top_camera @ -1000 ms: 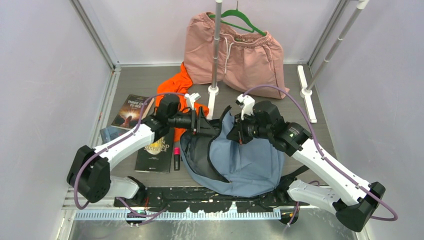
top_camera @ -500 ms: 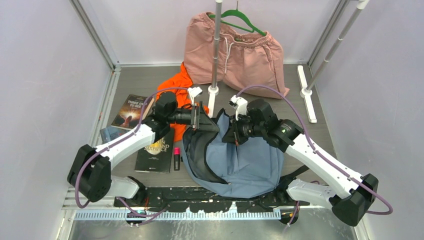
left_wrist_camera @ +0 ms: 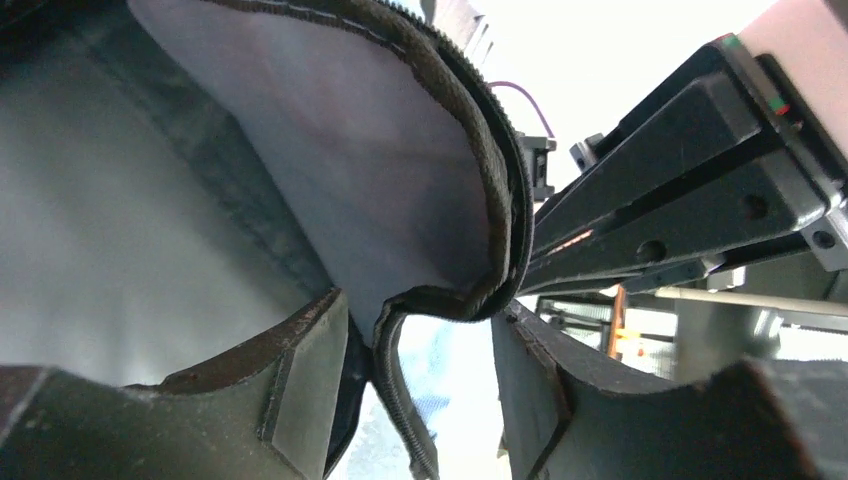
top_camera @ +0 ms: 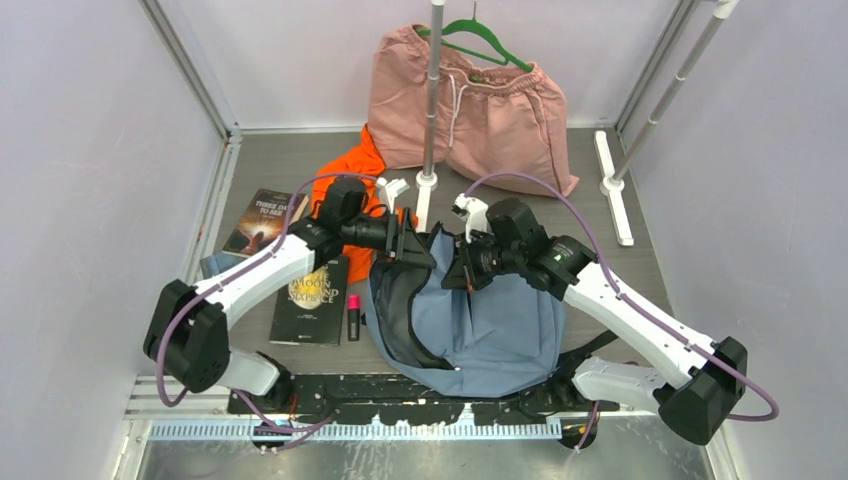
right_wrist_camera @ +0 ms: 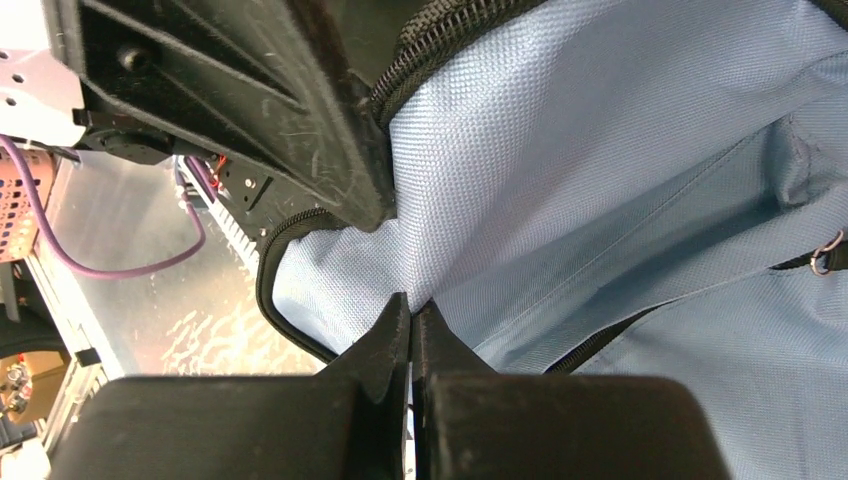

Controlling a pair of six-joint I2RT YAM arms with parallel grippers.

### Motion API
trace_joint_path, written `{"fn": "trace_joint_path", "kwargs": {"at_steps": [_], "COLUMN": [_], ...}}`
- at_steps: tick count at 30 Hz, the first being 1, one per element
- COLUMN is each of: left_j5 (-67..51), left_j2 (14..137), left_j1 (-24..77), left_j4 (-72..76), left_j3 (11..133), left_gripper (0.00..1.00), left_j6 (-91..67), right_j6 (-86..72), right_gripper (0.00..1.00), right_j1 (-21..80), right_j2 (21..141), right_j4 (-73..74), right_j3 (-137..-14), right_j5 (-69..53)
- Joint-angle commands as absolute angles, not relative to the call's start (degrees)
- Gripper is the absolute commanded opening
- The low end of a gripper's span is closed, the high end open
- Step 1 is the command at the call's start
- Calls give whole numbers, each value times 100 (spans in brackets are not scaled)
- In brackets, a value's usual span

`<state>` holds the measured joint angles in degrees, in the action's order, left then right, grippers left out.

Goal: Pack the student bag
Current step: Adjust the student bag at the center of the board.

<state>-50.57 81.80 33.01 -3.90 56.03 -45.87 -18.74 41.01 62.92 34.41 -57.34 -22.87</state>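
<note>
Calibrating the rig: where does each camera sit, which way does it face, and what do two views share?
Top external: above and behind, looking down; left arm and right arm flank the student bag.
Left wrist: on the left arm, facing the bag's opening; left gripper straddles the zipper rim.
Right wrist: on the right arm, facing the bag's fabric; right gripper pinches it.
Shared: each wrist view shows the other gripper.
</note>
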Motion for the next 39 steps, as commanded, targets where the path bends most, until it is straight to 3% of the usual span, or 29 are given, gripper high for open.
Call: {"fn": "trace_joint_path", "kwargs": {"at_steps": [1,10,12,14,15,17,18,20,21,28,33,39], "left_j5": [-4760,-5607,-5601,-5579,-5569,-5543,-5500,-5227,-5023,-3696,-2745,-2189], "left_j2": [7673,8388,8579,8665,8692,8718,8726,8662,8618,8377,8312,8158], "left_j1": [3203,3259,3313,3335,3330,3326,3319,3266,3231,3137,3131,3129], "left_j4": [-1607,1248,1343,1611,1747,1723,1536,1202,939,-977,-2503,-2549], "left_j3": [6033,5638,5696,5695,5689,5758,5806,5850,5859,6391,7007,6904], "left_gripper": [57,60,56,44,34,7,1,0,0,0,0,0], "left_j6": [-3503,-5457,-5523,-5695,-5793,-5828,-5789,-5757,-5743,-5580,-5708,-6712], "right_j6": [-1708,-1574,-1583,-1632,-1662,-1726,-1748,-1869,-1910,-2750,-3288,-2923], "right_gripper": [1,1,1,4,11,52,67,92,97,100,100,100], "right_j1": [4106,4109,4110,4105,4105,4104,4107,4107,4105,4543,5707,7305], "right_j2": [6336,6523,6489,6471,6459,6378,6328,6162,6072,5708,6013,6885], "right_j4": [3357,3401,3408,3425,3432,3493,3538,3632,3676,3377,3306,3125], "right_j3": [-6152,-6196,-6205,-6198,-6182,-6148,-6132,-6118,-6110,-6096,-6327,-6725], "right_j5": [-2522,-2454,-2436,-2386,-2307,-2075,-1964,-1530,-1284,729,2564,4129]}}
